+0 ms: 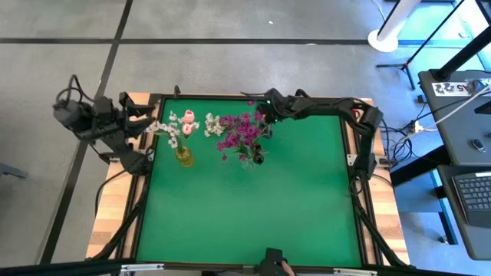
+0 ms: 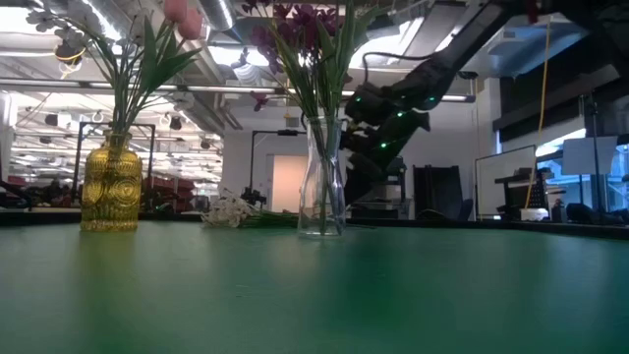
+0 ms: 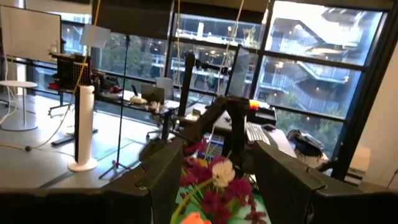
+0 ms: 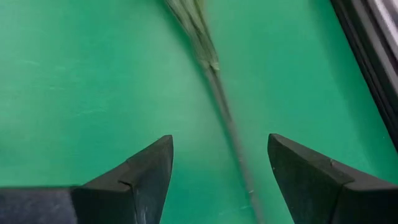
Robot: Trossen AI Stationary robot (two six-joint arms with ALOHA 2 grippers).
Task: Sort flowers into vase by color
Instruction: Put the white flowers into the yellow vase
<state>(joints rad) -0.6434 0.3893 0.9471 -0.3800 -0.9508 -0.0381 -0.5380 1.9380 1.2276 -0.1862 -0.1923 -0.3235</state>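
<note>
Stem (image 4: 219, 99) of a flower lies flat on the green table (image 1: 253, 207), running between the spread fingers (image 4: 146, 174) of the right gripper (image 1: 261, 115), which hangs over it partly open, gripping nothing; magenta flowers (image 1: 244, 134) fill the clear vase (image 2: 321, 177), white and pink ones (image 1: 178, 125) the yellow vase (image 2: 111, 187); left gripper (image 3: 214, 180) — raised at the table's left edge — is partly open and empty.
</note>
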